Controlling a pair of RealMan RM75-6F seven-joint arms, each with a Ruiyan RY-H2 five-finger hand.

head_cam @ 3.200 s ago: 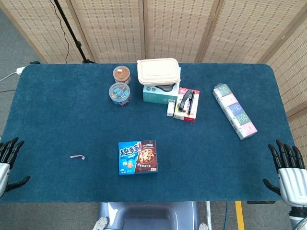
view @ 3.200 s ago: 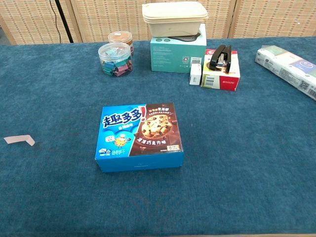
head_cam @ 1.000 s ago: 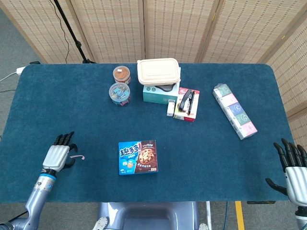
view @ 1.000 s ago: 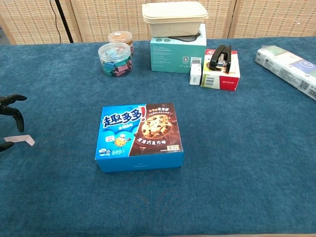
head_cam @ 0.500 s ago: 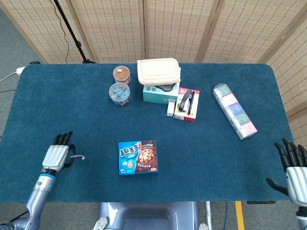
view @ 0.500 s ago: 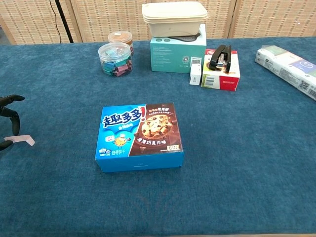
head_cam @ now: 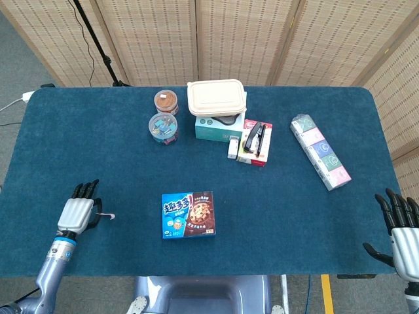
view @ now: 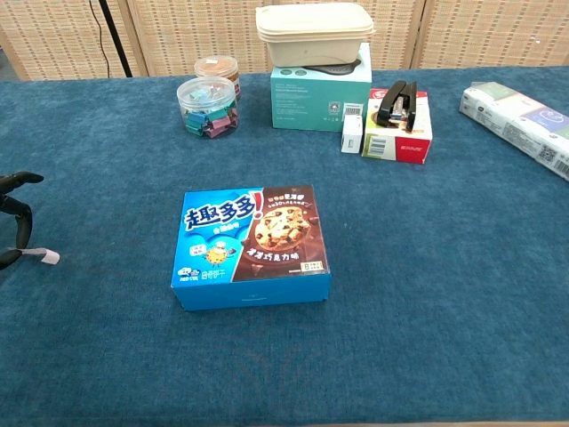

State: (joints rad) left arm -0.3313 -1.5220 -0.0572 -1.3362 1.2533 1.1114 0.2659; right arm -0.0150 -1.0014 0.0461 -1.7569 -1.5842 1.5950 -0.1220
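The pink paper scrap [head_cam: 105,215] lay at the lower left of the head view, just beside the left hand [head_cam: 78,210], whose dark fingertips [view: 18,233] curved around its near end in the chest view. Whether they actually pinched it could not be told. Only a short pale strip of the scrap [view: 42,256] showed there, its long axis running roughly left to right across the frame, the free end pointing toward the cookie box [head_cam: 188,214].

The table [head_cam: 294,216] was covered in dark blue cloth, and woven screen panels [head_cam: 242,39] stood behind it, with a black stand [head_cam: 98,46] at the upper left.

The right hand [head_cam: 400,232] sat at the lower right corner of the head view, over the table's near right corner, fingers spread and holding nothing.

Toward the top centre stood a clear tub of clips [head_cam: 163,127], a brown-lidded jar [head_cam: 166,101] behind it, and a cream lunch box [head_cam: 216,98] stacked on a teal box [head_cam: 213,127]. A black stapler [head_cam: 254,139] rested on a red and white box [head_cam: 252,156], and a long packet of tissues [head_cam: 320,151] lay diagonally at the right.

The head view showed both hands and the whole tabletop; the chest view showed only the left fingertips at its left edge, but gave the cookie box's [view: 252,245] printed lid more plainly.
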